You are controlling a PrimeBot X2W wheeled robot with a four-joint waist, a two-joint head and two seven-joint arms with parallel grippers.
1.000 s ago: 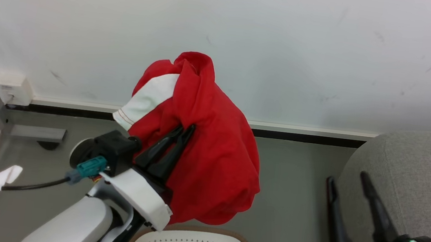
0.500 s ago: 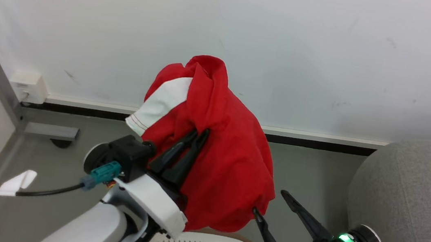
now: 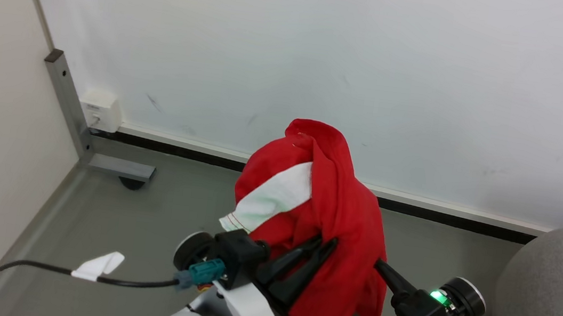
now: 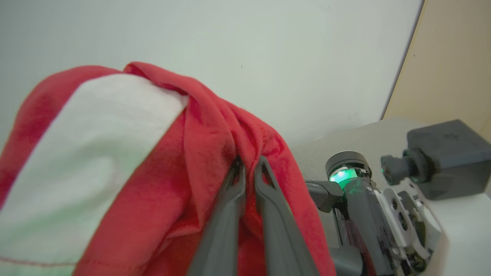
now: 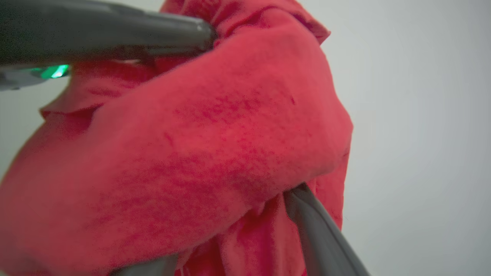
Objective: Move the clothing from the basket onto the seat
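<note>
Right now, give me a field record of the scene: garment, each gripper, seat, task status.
clothing: red with a white band, held up in front of the wall
left gripper: shut on the clothing, pinching a fold
right gripper: open, fingers spread either side of the clothing's lower part
seat: grey, to the robot's right, apart from the clothing
task status: clothing not yet on the seat

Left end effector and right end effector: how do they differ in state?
The left end effector is shut, pinching the clothing; the right end effector stands wide open. The left end effector carries the clothing; the right end effector has clothing bulging between its fingers. Both touch it.
</note>
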